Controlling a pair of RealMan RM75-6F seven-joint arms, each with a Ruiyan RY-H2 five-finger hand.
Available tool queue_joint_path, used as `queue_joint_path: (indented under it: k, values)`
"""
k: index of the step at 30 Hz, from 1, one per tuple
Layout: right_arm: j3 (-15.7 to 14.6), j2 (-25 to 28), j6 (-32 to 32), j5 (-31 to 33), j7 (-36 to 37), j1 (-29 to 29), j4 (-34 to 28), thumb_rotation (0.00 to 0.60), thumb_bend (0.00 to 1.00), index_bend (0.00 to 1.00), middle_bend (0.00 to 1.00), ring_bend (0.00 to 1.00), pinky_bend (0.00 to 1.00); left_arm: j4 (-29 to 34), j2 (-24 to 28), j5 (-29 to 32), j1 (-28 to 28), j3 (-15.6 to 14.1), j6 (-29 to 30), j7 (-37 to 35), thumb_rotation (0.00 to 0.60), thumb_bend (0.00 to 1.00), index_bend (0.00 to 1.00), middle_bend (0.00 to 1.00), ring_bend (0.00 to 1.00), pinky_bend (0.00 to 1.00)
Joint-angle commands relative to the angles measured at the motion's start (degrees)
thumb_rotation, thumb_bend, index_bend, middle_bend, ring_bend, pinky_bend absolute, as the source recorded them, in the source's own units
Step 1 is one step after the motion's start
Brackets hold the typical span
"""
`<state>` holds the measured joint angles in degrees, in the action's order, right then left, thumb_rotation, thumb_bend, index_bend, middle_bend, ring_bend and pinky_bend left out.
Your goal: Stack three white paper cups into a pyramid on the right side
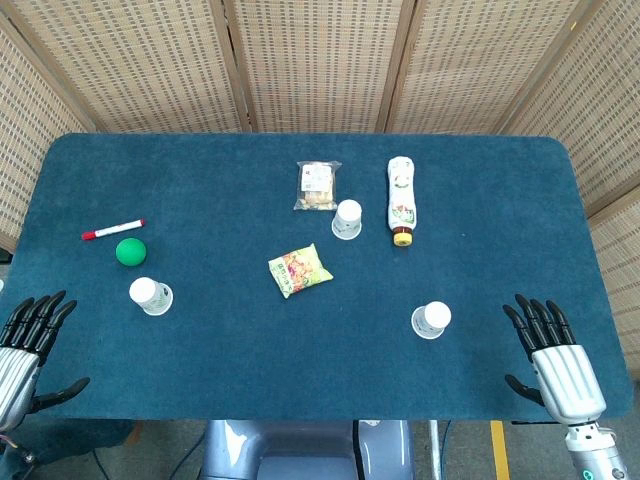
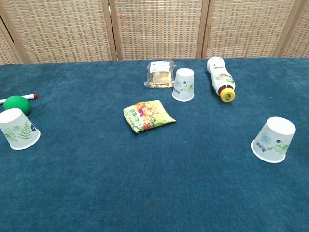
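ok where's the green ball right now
The green ball sits on the table's left side, just below the red marker and above the left paper cup.

The left hand (image 1: 28, 340) and the right hand (image 1: 552, 355) each have black fingers on a ribbed silver back. The right wrist carries a small green ring light.

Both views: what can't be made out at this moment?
- Hands: outside the chest view's frame; in the head view the left hand is cut by the left edge. The right hand shows whole.
- Marker: chest view, partly behind the ball and cut by the edge.
- Bottle label text: too small in both views.
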<state>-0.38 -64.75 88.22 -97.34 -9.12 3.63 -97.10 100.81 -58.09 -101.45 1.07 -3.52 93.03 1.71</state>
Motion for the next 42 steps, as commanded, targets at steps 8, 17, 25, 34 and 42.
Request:
queue_joint_path:
  k: [8,17,25,34,42]
  values:
    - [2.3,0.3,-4.9,3.8,1.0,3.0,-0.3,0.6,0.0,0.0,0.0,0.0,0.0,-0.8,-0.7,0.6,0.6,0.7,-0.6,-0.2,0.6,0.0,0.0,0.0,0.0,0.0]
    - [14.2,4.7,-26.4,19.0,-2.8,19.6,-7.0,0.6,0.0,0.0,0.0,0.0,0.0,-1.1,-2.1,5.1,3.7,3.1,-5.7,0.8,0.6,0.0,0.0,0.0,0.0,0.0]
    - [21.3,-2.0,-43.2,35.0,-8.1,37.2,3.7,0.6,0.0,0.03,0.0,0.0,0.0,-0.7,-2.9,11.7,5.8,5.2,-10.5,3.0,0.6,0.0,0.0,0.0,0.0,0.0]
    - [22.5,-16.9,-55.3,48.0,-6.9,53.3,26.5,0.6,0.0,0.05,0.01,0.0,0.0,-1.0,-3.2,16.5,7.0,6.8,-12.7,3.9,0.6,0.0,0.0,0.0,0.0,0.0]
    - [20.5,-28.0,-60.7,52.3,-5.6,60.8,43.0,0.6,0.0,0.09,0.07,0.0,0.08,-1.3,-3.9,19.5,7.9,7.6,-14.2,5.5,0.6,0.0,0.0,0.0,0.0,0.0]
